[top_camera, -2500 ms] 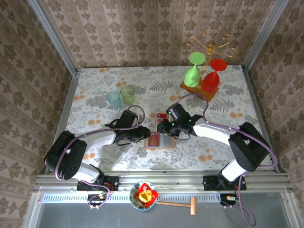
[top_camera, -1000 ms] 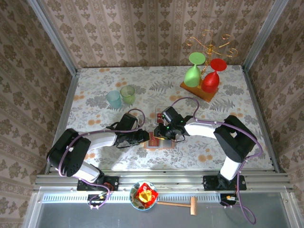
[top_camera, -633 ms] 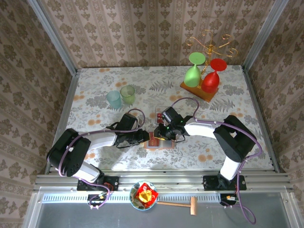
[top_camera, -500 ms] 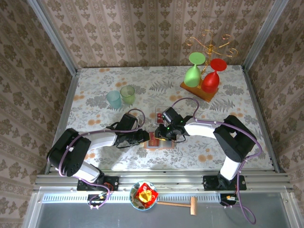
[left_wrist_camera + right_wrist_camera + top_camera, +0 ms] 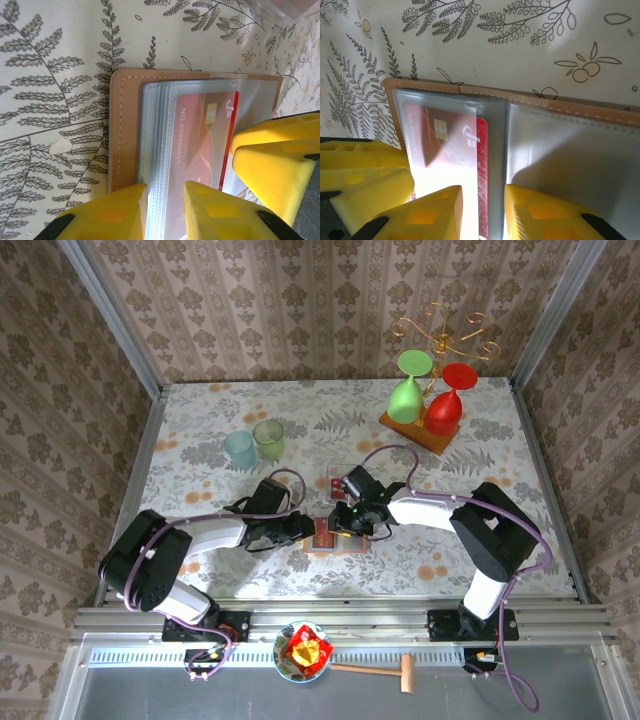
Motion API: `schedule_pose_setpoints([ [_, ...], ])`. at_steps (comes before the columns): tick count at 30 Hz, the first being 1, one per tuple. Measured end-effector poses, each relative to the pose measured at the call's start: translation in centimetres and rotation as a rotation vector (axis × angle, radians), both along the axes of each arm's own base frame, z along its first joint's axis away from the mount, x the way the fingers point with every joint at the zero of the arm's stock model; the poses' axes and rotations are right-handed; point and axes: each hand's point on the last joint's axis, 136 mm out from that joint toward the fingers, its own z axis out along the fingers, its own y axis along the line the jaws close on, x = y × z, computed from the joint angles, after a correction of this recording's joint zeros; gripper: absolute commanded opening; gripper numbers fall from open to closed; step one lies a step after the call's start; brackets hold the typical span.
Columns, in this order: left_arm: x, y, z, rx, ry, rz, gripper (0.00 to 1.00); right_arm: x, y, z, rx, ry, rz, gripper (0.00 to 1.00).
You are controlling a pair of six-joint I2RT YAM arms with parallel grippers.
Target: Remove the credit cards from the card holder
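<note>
**A:** Where is the card holder?

**B:** The card holder (image 5: 335, 544) lies open and flat on the surface (image 5: 430, 570). It is about midway between the left and right edges and nearer the near edge than the far one. Its salmon-brown cover faces down and its clear sleeves (image 5: 160, 140) face up.

**A:** And the cards?

**B:** One red credit card (image 5: 445, 150) with a chip and a white logo sits inside a sleeve. I cannot tell whether others lie behind it.

**A:** What about the left pincer?

**B:** The left pincer (image 5: 166, 212) is narrow and sits low at the holder's edge. The stacked sleeve edges run between its yellow fingers but it is part open, not clamped on them.

**A:** And the right one?

**B:** The right pincer (image 5: 484, 215) is narrow too. It straddles the card's long edge and the sleeves' centre fold. I cannot tell whether it is pinching or only resting there. The two pincers are just beside each other over the holder.

**A:** Is anything else on the surface?

**B:** A blue cup (image 5: 240, 449) and a green cup (image 5: 268, 438) touch each other toward the far left. A wooden stand (image 5: 420, 430) at the far right corner holds a green glass and a red one. All of these are well apart from the holder.
</note>
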Motion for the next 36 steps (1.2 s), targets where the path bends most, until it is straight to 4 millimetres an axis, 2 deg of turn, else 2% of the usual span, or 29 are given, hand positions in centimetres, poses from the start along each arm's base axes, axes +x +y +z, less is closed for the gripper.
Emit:
schedule_pose_setpoints([
  [6, 0.0, 0.0, 0.0, 0.000, 0.000, 0.000, 0.26, 0.3, 0.4, 0.7, 0.031, -0.014, -0.005, 0.24],
  [19, 0.0, 0.0, 0.0, 0.000, 0.000, 0.000, 0.26, 0.2, 1.0, 0.6, 0.063, -0.017, 0.002, 0.23],
  [36, 0.0, 0.0, 0.0, 0.000, 0.001, 0.000, 0.26, 0.1, 1.0, 0.0, 0.057, -0.002, -0.005, 0.27],
])
